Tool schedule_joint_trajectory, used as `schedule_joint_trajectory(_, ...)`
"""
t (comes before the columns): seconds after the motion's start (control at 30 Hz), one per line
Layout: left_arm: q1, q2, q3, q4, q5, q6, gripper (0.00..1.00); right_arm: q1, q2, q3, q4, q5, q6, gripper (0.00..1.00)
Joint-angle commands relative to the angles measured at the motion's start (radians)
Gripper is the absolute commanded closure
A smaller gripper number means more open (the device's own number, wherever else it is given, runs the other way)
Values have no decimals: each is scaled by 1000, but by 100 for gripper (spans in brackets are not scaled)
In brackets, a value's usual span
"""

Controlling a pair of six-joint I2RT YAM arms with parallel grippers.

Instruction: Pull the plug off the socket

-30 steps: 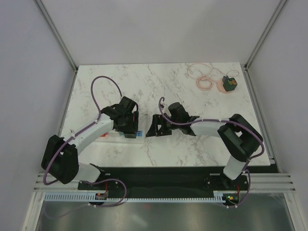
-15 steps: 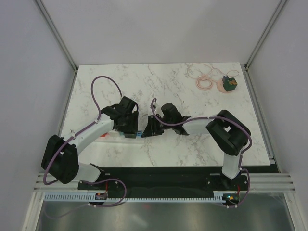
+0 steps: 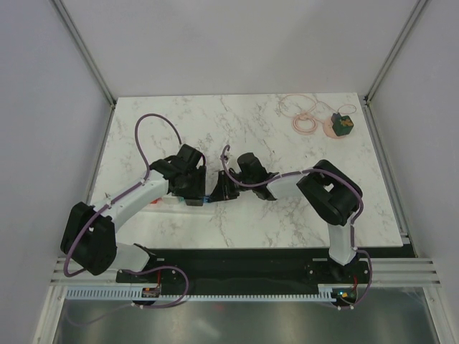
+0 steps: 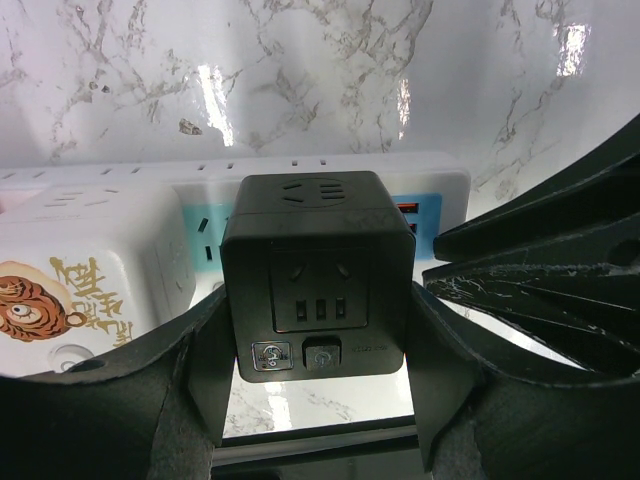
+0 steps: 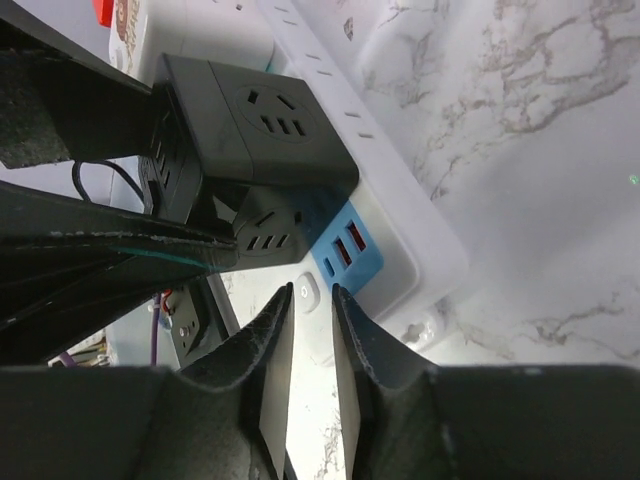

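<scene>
Plug (image 4: 318,275), a black cube with outlets on its own faces, is seen seated on the socket (image 4: 440,185), near the end of the strip that carries a blue panel. The strip lies flat at the left centre of the overhead view, mostly hidden under the arms. No gap between cube and strip can be made out, so the plug is judged not yet pulled.

The cube is flanked on both sides by the left gripper (image 4: 318,320), whose fingers appear to be pressed against it at a medium spread. That hold has not shifted over the last second.

What has changed is on the other side. The right gripper (image 5: 308,300) has been swung from the middle of the overhead frame to the blue-panelled end of the strip. Its jaws have been drawn in from wide to a narrow slit, in which nothing is seen to be held. It is probably being set there to brace the strip, so that the cube can be lifted without dragging the strip along.

A white adapter with a tiger picture (image 4: 70,280) sits plugged in just beside the cube, at the left of the left wrist view.
</scene>
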Motion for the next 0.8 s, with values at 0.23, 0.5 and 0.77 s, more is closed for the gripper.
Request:
schedule_joint_trajectory(0.23, -7, -40, -8, -3, 30, -13, 66, 3, 62, -15, 69, -1, 15, 77)
schedule_joint_trajectory(0.5, -8, -109, -34, 37, 23, -15, 88, 13, 95, -61, 52, 67, 20, 81)
schedule_joint_trajectory(0.77, -8, -160, -45, 56, -1, -36, 98, 37, 134, -50, -6, 119, 31, 86)
